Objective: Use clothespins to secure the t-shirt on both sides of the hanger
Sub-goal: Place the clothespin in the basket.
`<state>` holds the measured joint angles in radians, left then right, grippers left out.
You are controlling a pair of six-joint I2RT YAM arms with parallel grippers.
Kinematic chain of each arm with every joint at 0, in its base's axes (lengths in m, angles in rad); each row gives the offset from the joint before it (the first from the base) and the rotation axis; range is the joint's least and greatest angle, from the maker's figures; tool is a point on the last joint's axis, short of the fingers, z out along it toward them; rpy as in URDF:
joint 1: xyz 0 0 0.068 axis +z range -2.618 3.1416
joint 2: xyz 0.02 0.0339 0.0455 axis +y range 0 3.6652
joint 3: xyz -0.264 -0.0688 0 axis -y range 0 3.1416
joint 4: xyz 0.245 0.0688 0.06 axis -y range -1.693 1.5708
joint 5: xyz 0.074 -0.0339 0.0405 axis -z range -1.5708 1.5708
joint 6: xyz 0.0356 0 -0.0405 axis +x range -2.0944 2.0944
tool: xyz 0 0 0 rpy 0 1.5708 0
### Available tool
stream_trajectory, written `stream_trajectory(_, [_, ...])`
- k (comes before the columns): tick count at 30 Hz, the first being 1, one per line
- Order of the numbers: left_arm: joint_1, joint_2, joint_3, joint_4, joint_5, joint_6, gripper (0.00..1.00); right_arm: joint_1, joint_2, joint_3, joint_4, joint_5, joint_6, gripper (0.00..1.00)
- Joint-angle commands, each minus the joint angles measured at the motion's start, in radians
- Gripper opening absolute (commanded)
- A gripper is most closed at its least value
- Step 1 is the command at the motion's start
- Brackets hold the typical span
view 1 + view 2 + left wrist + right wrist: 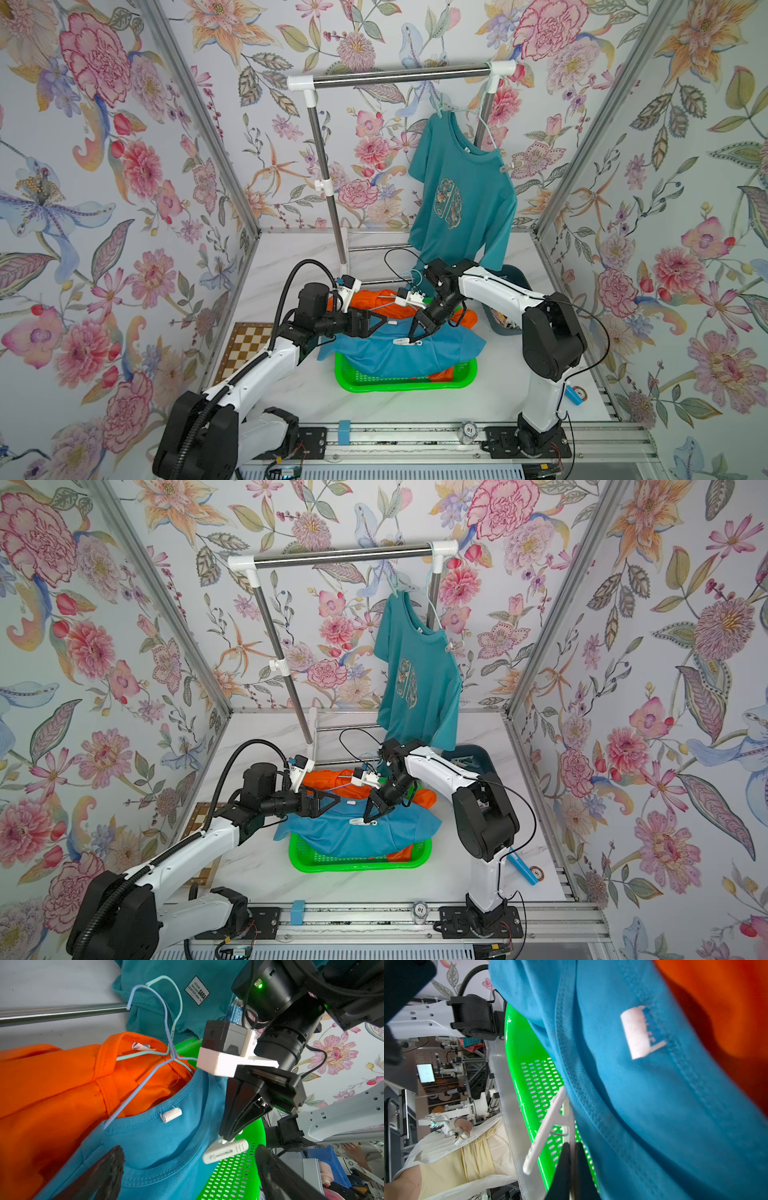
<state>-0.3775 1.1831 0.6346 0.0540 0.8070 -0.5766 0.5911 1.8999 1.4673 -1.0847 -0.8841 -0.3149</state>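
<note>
My right gripper (412, 336) is shut on one leg of a white clothespin (405, 342), holding it just above the blue t-shirt (399, 353) near its collar. In the right wrist view the clothespin (548, 1124) sticks out past the closed fingertips (565, 1153). My left gripper (191, 1167) is open over the same collar, holding nothing, beside the clothespin (225, 1151). Two thin wire hangers (143, 1082) lie on the orange t-shirt (52, 1084). A teal t-shirt (461, 199) hangs on a hanger from the rack, with one clothespin (508, 167) on its right shoulder.
The blue and orange shirts are piled in a green perforated basket (399, 384) at the table's middle. The clothes rack (395, 77) stands behind it. A dark blue bin (469, 756) sits behind the right arm. A chessboard (245, 345) lies at the left edge.
</note>
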Motion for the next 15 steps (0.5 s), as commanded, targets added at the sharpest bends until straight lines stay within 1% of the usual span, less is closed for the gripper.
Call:
stream_trajectory(1, [-0.008,0.003,-0.013,0.029,-0.009,-0.011,1.0,-0.007,-0.06,-0.008,-0.011,-0.131,-0.06,0.0])
stream_trajectory(4, [-0.007,0.005,-0.008,0.027,-0.012,-0.01,1.0,-0.007,-0.101,-0.04,-0.012,-0.174,-0.078,0.0])
stream_trajectory(5, [-0.007,0.009,-0.004,0.027,-0.013,-0.01,1.0,-0.007,-0.114,-0.046,-0.011,-0.156,-0.075,0.0])
stream_trajectory(7, [-0.008,0.014,-0.001,0.029,-0.01,-0.01,1.0,-0.013,-0.116,-0.04,-0.009,-0.057,-0.043,0.0])
stream_trajectory(9, [-0.009,0.015,0.001,0.033,-0.01,-0.012,1.0,-0.023,-0.09,-0.018,-0.006,0.065,-0.004,0.0])
stream_trajectory(10, [-0.011,0.014,0.005,0.03,-0.012,-0.014,1.0,-0.028,-0.073,-0.006,-0.007,0.104,0.009,0.0])
stream_trajectory(14, [-0.017,0.0,0.017,0.007,-0.037,-0.003,1.0,-0.026,0.014,0.063,-0.009,0.175,0.025,0.0])
stream_trajectory(15, [-0.02,-0.003,0.021,0.001,-0.044,0.003,1.0,-0.023,0.034,0.08,-0.009,0.178,0.026,0.02])
